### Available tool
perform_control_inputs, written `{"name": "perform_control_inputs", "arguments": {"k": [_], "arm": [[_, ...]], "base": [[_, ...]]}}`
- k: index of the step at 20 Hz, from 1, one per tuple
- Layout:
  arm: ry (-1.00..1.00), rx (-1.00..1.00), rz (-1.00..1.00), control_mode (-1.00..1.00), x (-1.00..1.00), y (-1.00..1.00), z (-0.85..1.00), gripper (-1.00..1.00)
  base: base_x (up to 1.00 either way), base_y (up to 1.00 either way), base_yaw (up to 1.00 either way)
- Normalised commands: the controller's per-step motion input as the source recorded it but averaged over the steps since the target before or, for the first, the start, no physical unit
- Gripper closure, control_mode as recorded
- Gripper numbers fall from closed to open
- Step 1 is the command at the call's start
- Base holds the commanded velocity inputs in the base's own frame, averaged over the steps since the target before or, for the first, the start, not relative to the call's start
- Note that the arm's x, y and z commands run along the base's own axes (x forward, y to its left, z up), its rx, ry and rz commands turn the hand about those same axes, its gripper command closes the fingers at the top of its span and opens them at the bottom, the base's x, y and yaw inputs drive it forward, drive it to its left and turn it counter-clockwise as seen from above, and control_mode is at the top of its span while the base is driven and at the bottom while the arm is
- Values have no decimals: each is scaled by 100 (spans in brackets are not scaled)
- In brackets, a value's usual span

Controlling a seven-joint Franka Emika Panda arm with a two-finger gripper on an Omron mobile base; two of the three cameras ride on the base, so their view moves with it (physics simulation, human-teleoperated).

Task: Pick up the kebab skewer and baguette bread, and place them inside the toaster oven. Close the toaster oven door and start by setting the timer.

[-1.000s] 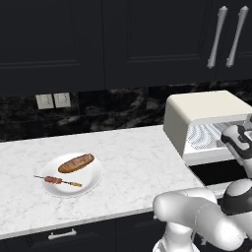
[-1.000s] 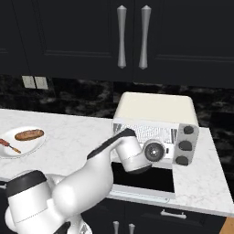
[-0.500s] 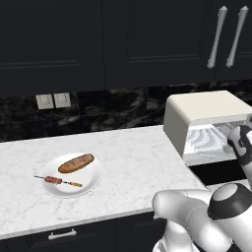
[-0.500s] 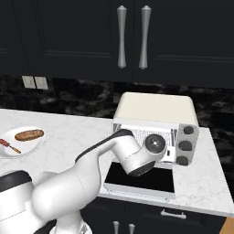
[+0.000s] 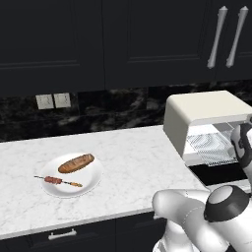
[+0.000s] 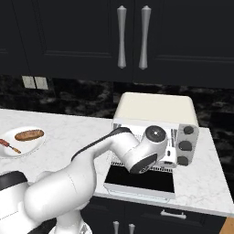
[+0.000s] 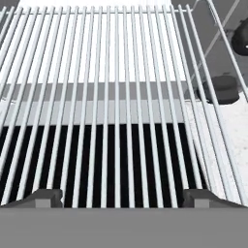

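1. From the left base view I see the oven (image 5: 206,115) at the right end of the desk (image 5: 133,167), with its door (image 5: 219,173) dropped flat toward me.
2. From the right base view the door (image 6: 139,178) lies level in front of the oven (image 6: 157,112), dark glass up, reaching out to the desk (image 6: 203,183) edge.
3. 3 grey knobs (image 6: 185,146) sit in a column on the oven's right front panel.
4. The wire rack (image 5: 211,146) sticks partly out of the open cavity, and I also have it close up in the hand view (image 7: 116,97).
5. In the hand view the jaws (image 7: 121,197) are spread wide, 1 tip at each bottom corner, and nothing is between them.
6. Through the rack bars I see the dark door glass below and the pale oven floor farther in.
7. In the right base view the arm's wrist sits right in front of the oven mouth, above the door.
8. The plate (image 5: 93,181) sits on the left part of the desk, well apart from the oven.
9. The bread (image 5: 76,163) lies on the far half of the plate, angled up to the right.
10. The skewer (image 5: 58,181) lies just beside the bread on the near half, its stick poking past the plate's left rim.
11. The right base view shows the same plate (image 6: 32,145) at the far left, with the bread (image 6: 29,135) and the skewer (image 6: 8,145) on it.
12. 2 wall sockets (image 5: 53,101) sit on the dark backsplash behind the plate.
13. Dark cabinets hang above, with 2 long handles (image 6: 132,36) over the oven.
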Motion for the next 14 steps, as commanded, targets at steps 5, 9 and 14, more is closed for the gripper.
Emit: {"name": "perform_control_inputs", "arguments": {"k": [5,9,14], "arm": [[4,0,0,-100,-13,0,0,-100],[-2,0,0,-100,-52,0,17,-100],[-14,0,0,-100,-58,24,44,-100]], "base": [[0,0,0],[0,0,0],[0,0,0]]}}
